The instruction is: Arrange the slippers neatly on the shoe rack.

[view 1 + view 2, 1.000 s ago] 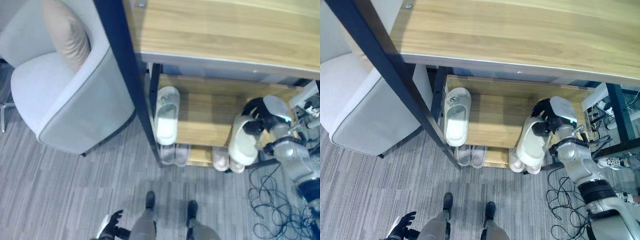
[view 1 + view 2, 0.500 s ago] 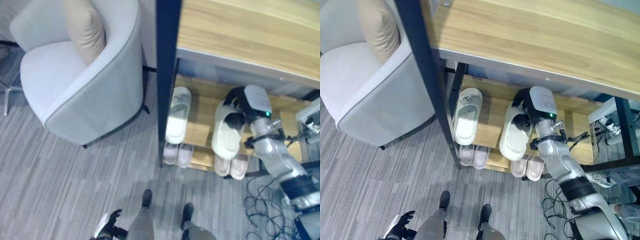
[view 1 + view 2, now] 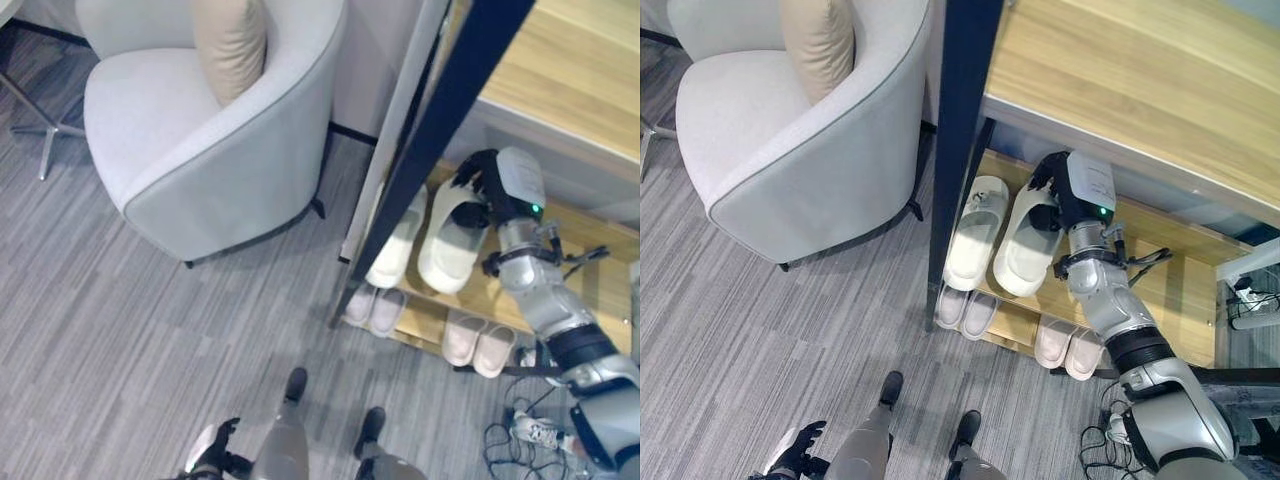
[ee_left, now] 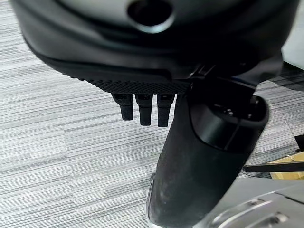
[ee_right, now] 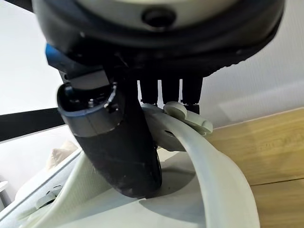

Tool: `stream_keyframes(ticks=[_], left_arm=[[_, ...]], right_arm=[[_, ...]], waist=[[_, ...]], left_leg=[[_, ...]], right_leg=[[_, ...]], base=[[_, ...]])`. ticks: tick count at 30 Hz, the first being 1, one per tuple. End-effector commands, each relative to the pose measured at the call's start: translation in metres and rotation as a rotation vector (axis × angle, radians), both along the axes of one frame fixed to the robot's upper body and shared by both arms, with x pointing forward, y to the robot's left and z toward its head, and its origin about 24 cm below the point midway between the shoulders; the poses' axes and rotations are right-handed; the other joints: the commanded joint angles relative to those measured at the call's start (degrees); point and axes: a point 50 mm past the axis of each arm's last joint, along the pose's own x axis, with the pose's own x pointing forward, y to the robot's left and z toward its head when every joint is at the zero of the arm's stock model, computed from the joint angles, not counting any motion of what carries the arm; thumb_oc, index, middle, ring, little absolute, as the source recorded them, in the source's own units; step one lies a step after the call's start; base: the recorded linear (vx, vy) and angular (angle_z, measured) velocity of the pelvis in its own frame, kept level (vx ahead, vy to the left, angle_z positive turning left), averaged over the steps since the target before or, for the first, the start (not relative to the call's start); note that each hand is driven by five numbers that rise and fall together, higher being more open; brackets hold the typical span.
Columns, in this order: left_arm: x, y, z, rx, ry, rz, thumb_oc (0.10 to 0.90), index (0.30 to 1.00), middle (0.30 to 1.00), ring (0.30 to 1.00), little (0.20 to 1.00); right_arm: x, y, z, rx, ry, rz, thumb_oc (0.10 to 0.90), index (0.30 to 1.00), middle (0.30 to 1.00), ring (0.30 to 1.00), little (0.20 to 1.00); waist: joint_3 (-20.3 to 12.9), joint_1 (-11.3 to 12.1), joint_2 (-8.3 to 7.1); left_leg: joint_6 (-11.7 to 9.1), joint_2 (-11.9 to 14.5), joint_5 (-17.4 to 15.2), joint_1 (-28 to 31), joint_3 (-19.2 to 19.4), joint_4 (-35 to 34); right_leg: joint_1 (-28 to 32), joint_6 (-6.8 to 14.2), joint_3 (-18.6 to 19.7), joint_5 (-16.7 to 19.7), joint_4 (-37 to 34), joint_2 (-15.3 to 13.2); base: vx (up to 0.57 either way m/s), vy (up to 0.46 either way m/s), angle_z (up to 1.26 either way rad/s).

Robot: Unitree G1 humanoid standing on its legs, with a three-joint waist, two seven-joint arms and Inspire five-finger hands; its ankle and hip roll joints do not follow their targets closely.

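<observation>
Slippers: one white slipper (image 3: 1025, 240) was on the upper shelf (image 3: 1160, 285) of the shoe rack (image 3: 958, 150), held by the right hand (image 3: 1065, 185) at its strap end. In the right wrist view the thumb (image 5: 118, 152) was tucked inside the slipper (image 5: 190, 190) and the fingers (image 5: 168, 92) curled over the outside of the strap, so the hand pinched the strap. Slipper lay flat-ish along the shelf, heel end toward the robot, sole down.

Second white slipper (image 3: 973, 232) sat just beside it, on the held slipper's left, parallel, on the same shelf, next to the dark rack post; whether they touched couldn't be told.

Lower shelf carried two pairs of pale pink slippers: one pair (image 3: 967, 310) under the white ones, other pair (image 3: 1070, 348) further right, well apart from the first pair.

Wooden worktop (image 3: 1140, 80) formed the top of the rack above the shelves.

Left hand (image 3: 800, 450) hung low by the robot's side over the grey carpet floor (image 3: 760, 340); in the left wrist view its fingers (image 4: 142, 107) were straight and relaxed, holding nothing.

Grey armchair (image 3: 790, 170) with a beige cushion (image 3: 818, 40) stood left of the rack, near the post.
</observation>
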Motion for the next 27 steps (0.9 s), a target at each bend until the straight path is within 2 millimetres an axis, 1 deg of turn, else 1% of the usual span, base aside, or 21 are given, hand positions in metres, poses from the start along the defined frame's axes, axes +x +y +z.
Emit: stream_keyframes(ticks=[1,7,8,14,16,17,21,25,26,27], left_arm=[[0.008,-0.005,0.001,0.022,-0.026,-0.032,0.8,0.9,0.9,0.9,0.9],[0.011,-0.009,0.001,0.012,-0.041,-0.044,0.8,0.9,0.9,0.9,0.9],[0.012,-0.009,0.001,0.01,-0.047,-0.039,0.8,0.9,0.9,0.9,0.9],[0.011,-0.008,0.002,0.014,-0.05,-0.02,0.8,0.9,0.9,0.9,0.9],[0.011,-0.007,0.001,0.012,-0.047,-0.017,0.8,0.9,0.9,0.9,0.9],[0.007,-0.006,0.0,0.015,-0.035,-0.012,0.8,0.9,0.9,0.9,0.9],[0.002,-0.002,-0.001,0.018,-0.017,0.0,0.8,0.9,0.9,0.9,0.9],[-0.002,-0.003,-0.002,0.016,-0.005,-0.002,0.8,0.9,0.9,0.9,0.9],[-0.003,-0.003,-0.003,0.015,0.005,0.004,0.8,0.9,0.9,0.9,0.9],[-0.003,-0.002,-0.003,0.016,0.006,0.011,0.8,0.9,0.9,0.9,0.9]], right_arm=[[-0.002,-0.009,0.064,-0.006,-0.255,-0.004,0.4,0.3,0.3,0.3,0.3],[0.002,-0.005,0.063,-0.028,-0.232,0.005,0.4,0.3,0.3,0.3,0.3],[0.004,0.0,0.063,-0.024,-0.228,0.022,0.8,0.9,0.9,0.9,0.9],[0.006,0.007,0.059,-0.016,-0.202,0.049,0.8,0.9,0.9,0.9,0.9],[0.006,0.007,0.056,-0.011,-0.195,0.05,0.8,0.9,0.9,0.9,0.9],[0.005,0.006,0.051,-0.002,-0.175,0.053,0.8,0.9,0.9,0.9,0.9],[0.004,0.002,0.041,-0.007,-0.133,0.047,0.8,0.9,0.9,0.9,0.9],[0.003,-0.001,0.039,0.0,-0.132,0.042,0.8,0.9,0.9,0.9,0.9],[0.001,0.001,0.036,0.068,-0.122,0.073,0.8,0.9,0.9,0.9,0.9],[0.0,0.002,0.035,0.083,-0.11,0.086,0.8,0.9,0.9,0.9,0.9]], waist=[[-1.71,0.38,1.88],[-1.64,0.14,2.19],[-1.72,0.06,2.2],[-2.12,-0.27,2.17],[-2.22,-0.35,2.12],[-2.49,-0.53,1.87],[-2.88,-0.74,1.43],[-3.02,-0.9,1.37],[-3.25,-1.3,1.18],[-3.39,-1.42,1.09]], left_leg=[[1.55,-0.41,-7.65,3.03,-4.06,0.44],[1.54,-0.42,-7.84,3.3,-3.9,0.61],[1.52,-0.4,-7.92,3.4,-3.85,0.64],[1.5,-0.3,-8.14,3.74,-3.6,0.72],[1.49,-0.3,-8.2,3.81,-3.56,0.78],[1.52,-0.25,-8.31,4.13,-3.61,0.69],[1.48,-0.14,-8.57,4.59,-3.38,0.76],[1.52,-0.07,-8.61,4.77,-3.25,0.71],[1.5,0.1,-8.73,5.1,-2.95,0.68],[1.49,0.15,-8.79,5.27,-2.86,0.65]], right_leg=[[1.85,3.81,0.29,-5.03,1.9,-1.99],[1.76,3.79,0.53,-4.99,2.0,-2.09],[1.73,3.75,0.61,-4.98,2.01,-2.12],[2.04,3.69,0.55,-5.16,2.0,-2.07],[2.12,3.68,0.5,-5.19,2.03,-2.05],[2.3,3.68,0.47,-5.23,2.03,-2.03],[2.49,3.65,0.63,-5.33,2.21,-1.98],[2.49,3.62,0.78,-5.34,2.25,-1.91],[2.58,3.54,1.0,-5.31,2.23,-1.88],[2.65,3.53,1.05,-5.3,2.22,-1.89]], base=[[0.01,0.005,0.06],[0.0,0.002,0.01],[0.0,0.0,0.0],[0.0,0.0,0.0],[0.0,0.0,0.0],[0.0,0.0,0.0],[0.0,0.0,0.0],[0.0,0.0,0.0],[0.0,0.0,0.0],[0.0,0.0,0.0]])
